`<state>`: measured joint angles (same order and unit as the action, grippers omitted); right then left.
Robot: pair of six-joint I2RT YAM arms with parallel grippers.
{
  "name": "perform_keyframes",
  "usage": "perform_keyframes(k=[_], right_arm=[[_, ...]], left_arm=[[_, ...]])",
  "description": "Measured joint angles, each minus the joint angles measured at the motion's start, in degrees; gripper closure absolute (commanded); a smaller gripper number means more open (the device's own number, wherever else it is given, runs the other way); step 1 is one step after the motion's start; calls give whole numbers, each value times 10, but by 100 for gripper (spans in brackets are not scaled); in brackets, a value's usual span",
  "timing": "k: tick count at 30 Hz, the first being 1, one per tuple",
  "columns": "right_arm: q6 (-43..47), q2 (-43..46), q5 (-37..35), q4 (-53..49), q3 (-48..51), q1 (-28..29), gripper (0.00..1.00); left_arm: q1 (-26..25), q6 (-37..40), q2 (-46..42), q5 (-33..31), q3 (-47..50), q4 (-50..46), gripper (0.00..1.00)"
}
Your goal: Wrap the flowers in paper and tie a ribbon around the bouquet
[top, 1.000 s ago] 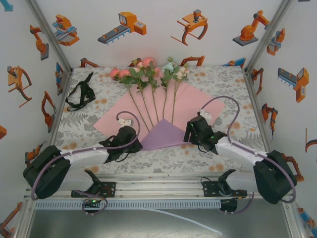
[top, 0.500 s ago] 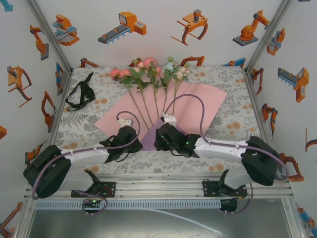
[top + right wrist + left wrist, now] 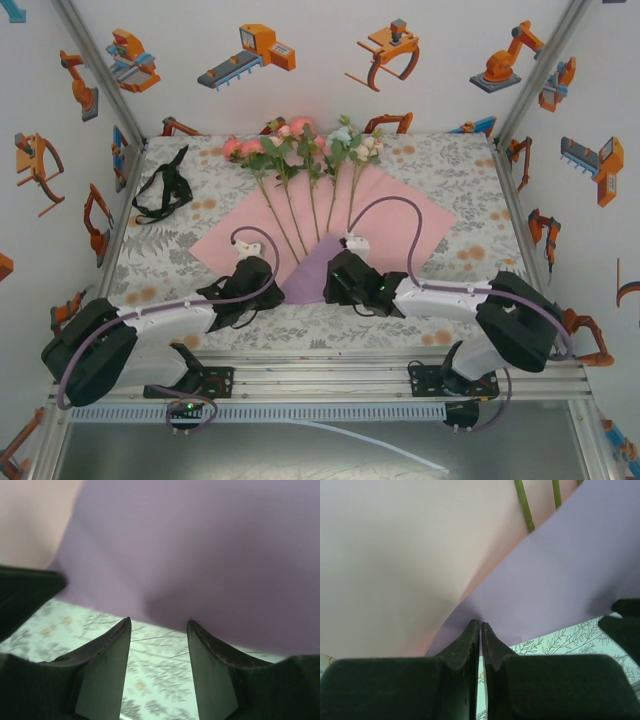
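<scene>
Found the flowers [image 3: 300, 150] fanned at upper centre of the overhead view, blooms toward the back wall, stalks [image 3: 313, 210] converging downward onto the paper [image 3: 400, 205]. Saw that sheet lying pink face up on the tabletop [image 3: 460, 160], its near corner turned over as a lilac flap [image 3: 312, 272] at lower centre, just below the stalk ends. Judged the fan as deliberate: stalk ends gathered where the fold begins, so the flap can roll over them into a cone. Noted the ribbon [image 3: 162, 190] at upper left, well apart from the sheet; tying not yet due.

Found the left hand [image 3: 272, 283] at the flap's left side, fingers pressed nearly together, pinching the paper's edge by the look of it. Took this as an anchor holding the fold raised. Found the right hand [image 3: 332, 285] at the flap's right side, fingers spread, gripping nothing; presumably lining up for a second hold.

From the left wrist view, got what overhead hid: fingertips [image 3: 470, 630] meeting right at the crease, the flap lifted off the tabletop, two green stalks at top of frame. From the right wrist view, saw patterned tabletop between the spread fingers [image 3: 112, 645], no paper between them, lilac flap hanging just beyond the tips. Overhead gave the whole layout at once: flowers, ribbon, sheet and both hands flanking the fold.
</scene>
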<state>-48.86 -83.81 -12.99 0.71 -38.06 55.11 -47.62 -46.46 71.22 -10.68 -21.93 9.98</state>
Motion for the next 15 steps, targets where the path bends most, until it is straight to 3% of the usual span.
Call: perform_keyframes(k=[9, 15], right_arm=[[4, 74, -18, -28, 70, -81, 49], [6, 144, -36, -78, 106, -125, 47]], left_arm=[[0, -4, 0, 0, 1, 0, 86], [0, -7, -6, 0, 0, -1, 66]])
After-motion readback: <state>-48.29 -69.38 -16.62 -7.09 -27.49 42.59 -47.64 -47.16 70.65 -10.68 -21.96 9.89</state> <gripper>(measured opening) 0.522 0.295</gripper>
